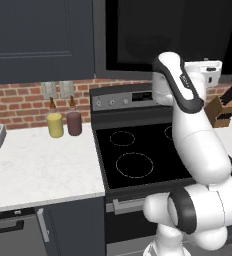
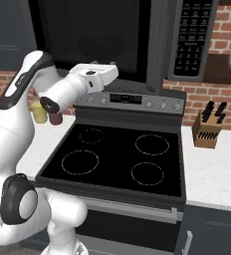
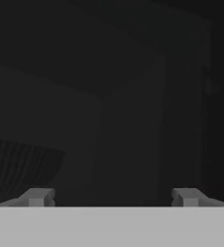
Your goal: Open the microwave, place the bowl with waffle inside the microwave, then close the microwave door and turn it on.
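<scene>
The microwave (image 2: 189, 40) hangs above the stove, and its door (image 2: 87, 35) with the black glass window looks shut. The same dark window (image 1: 168, 30) runs along the top of the left base view. My gripper (image 2: 105, 69) is raised in front of the lower part of the door, just above the stove's back panel. In the hand view the gripper (image 3: 112, 198) is open, its fingertips (image 3: 36, 197) far apart with nothing between them, facing the dark door surface. The bowl and the waffle are out of view.
A black stove (image 2: 112, 159) with four burner rings lies below. A yellow jar (image 1: 55, 125) and a maroon jar (image 1: 74, 123) stand on the white counter (image 1: 38, 170) at the left. A knife block (image 2: 207, 130) stands on the right counter. A dark cabinet (image 1: 38, 40) hangs at upper left.
</scene>
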Robot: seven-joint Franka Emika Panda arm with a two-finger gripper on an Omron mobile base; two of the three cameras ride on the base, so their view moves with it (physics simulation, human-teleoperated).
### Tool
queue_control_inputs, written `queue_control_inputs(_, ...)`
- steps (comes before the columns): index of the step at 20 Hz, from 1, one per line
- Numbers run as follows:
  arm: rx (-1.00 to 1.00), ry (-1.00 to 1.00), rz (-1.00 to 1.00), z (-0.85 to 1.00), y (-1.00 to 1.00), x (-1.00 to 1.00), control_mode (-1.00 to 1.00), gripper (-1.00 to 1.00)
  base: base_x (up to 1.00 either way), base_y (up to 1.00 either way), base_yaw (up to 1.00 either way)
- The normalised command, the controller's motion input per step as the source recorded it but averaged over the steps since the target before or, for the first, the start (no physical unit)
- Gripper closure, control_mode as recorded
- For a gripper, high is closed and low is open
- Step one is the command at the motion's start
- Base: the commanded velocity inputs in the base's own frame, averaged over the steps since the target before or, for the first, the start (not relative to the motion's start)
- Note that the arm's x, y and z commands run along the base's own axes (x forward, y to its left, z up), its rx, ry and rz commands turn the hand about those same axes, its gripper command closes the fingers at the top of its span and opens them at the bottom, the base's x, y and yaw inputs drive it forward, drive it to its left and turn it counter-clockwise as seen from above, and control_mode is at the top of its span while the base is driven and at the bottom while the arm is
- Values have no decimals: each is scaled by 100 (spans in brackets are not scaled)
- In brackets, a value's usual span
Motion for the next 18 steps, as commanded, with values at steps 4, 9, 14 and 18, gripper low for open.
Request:
queue_control_inputs(4,7,2,19,3,-15,55,-100,-100,0,0,0)
queue_control_inputs(9,5,0,19,0,-22,49,-100,-100,0,0,0)
queue_control_inputs(14,1,0,14,0,-13,45,-100,-100,0,0,0)
queue_control_inputs(18,0,1,8,0,-3,37,-100,-100,0,0,0)
